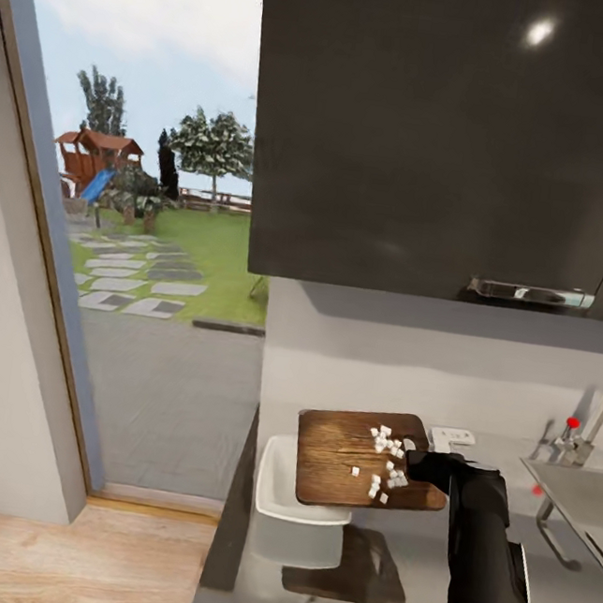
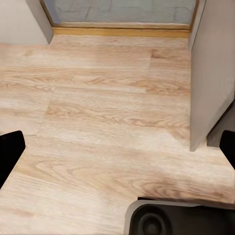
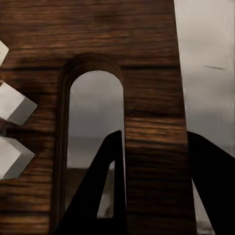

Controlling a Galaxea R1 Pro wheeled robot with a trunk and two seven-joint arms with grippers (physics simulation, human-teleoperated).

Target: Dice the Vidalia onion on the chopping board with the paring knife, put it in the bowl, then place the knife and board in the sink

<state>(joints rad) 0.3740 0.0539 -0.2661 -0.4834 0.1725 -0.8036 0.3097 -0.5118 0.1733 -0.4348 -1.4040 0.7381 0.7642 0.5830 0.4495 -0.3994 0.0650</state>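
Note:
My right gripper (image 1: 418, 462) is shut on the handle end of the brown wooden chopping board (image 1: 362, 458) and holds it in the air over the countertop (image 1: 418, 580). Several small white cubes of diced onion (image 1: 386, 458) lie on the board near the gripper. The white bowl (image 1: 282, 502) stands below, with the board's left part over it. In the right wrist view one finger (image 3: 100, 196) goes through the slot handle and the other finger (image 3: 213, 186) sits outside the board's (image 3: 98, 39) edge; onion cubes (image 3: 12, 105) lie beside it. My left gripper (image 2: 117, 147) is open above the floor. The paring knife is out of view.
The steel sink (image 1: 579, 496) and its tap (image 1: 572, 439) with red dots are at the right. A dark wall cabinet (image 1: 436, 129) hangs overhead. A glass door (image 1: 150, 226) onto a garden is at the left. The wooden floor (image 2: 107, 107) and the robot's base (image 2: 181, 218) are under my left gripper.

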